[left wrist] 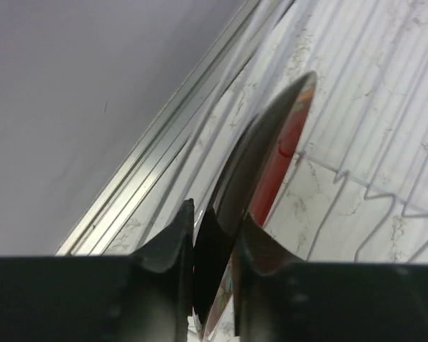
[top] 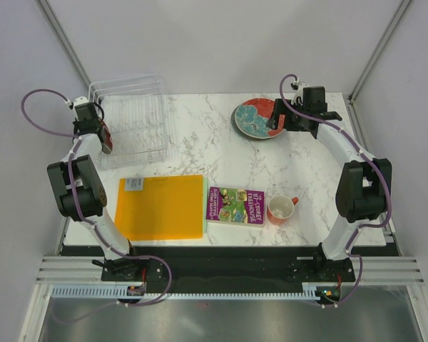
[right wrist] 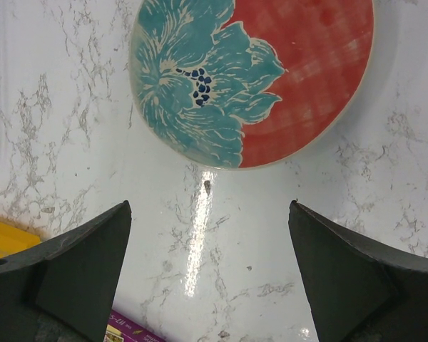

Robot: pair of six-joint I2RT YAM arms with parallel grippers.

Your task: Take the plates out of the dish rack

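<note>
Edgewise, glossy red plate (left wrist: pixel 277 155) clamped in left gripper (left wrist: pixel 215 219) jaws; right gripper (right wrist: pixel 210 267) jaws apart over round floral plate (right wrist: pixel 250 78) on marbled desk (right wrist: pixel 385 187).

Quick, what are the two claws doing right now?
Left gripper: shut on a round dark plate with a red face, held edge-on.
Right gripper: open, holding nothing.
</note>
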